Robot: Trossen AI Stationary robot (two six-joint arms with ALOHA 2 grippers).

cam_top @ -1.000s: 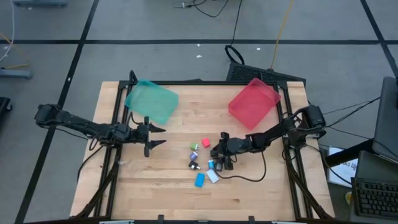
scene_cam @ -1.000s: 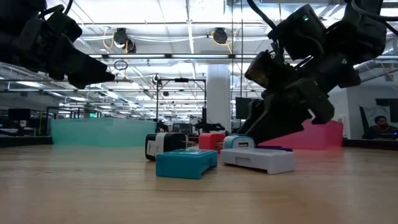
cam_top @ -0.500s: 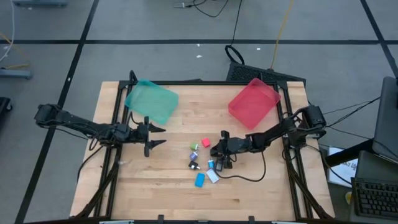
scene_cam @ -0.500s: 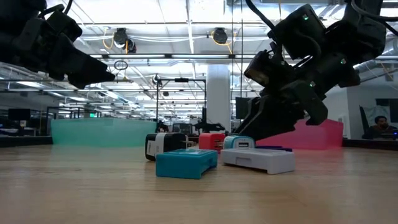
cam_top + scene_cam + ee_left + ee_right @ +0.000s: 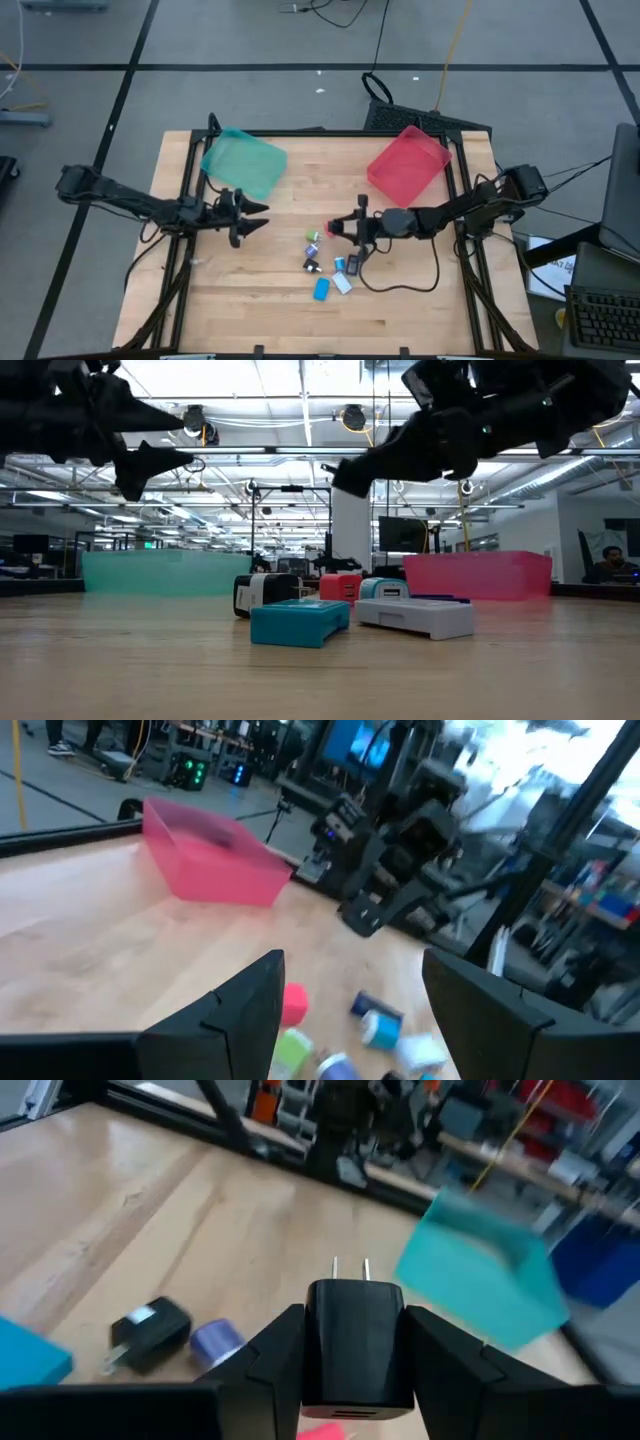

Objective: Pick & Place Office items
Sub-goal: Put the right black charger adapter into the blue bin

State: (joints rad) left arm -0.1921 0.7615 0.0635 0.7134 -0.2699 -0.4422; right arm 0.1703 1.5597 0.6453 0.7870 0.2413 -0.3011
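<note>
The office items lie in a small cluster mid-table: a red block (image 5: pixel 331 230), a green one (image 5: pixel 313 237), a purple one (image 5: pixel 311 249), a black one (image 5: pixel 310 264), a bright blue block (image 5: pixel 321 289) and a white piece (image 5: pixel 342 283). My right gripper (image 5: pixel 341 227) hovers over the cluster's far side, shut on a black plug adapter (image 5: pixel 352 1338) with two metal prongs. My left gripper (image 5: pixel 254 217) hangs open above bare wood left of the cluster. In the left wrist view its fingers frame the red block (image 5: pixel 294 1003). My right gripper pinches the black plug adapter between its two fingers (image 5: pixel 270 1365), one on each side face (image 5: pixel 318 1342). The prongs (image 5: pixel 350 1268) point forward, away from the wrist. The fingers reach about level from the table's right side, and the adapter is lifted clear of the table.
The teal translucent tray (image 5: pixel 243 162) sits at the far left corner, the red translucent tray (image 5: pixel 408 164) at the far right. A black cable (image 5: pixel 400 285) loops on the wood below the right arm. Open wood lies along the near edge.
My right gripper has risen from the cluster's right side, carrying the black plug adapter clear of the table, and has moved toward the far edge and a little left. My left gripper has tipped slightly and stayed open.
</note>
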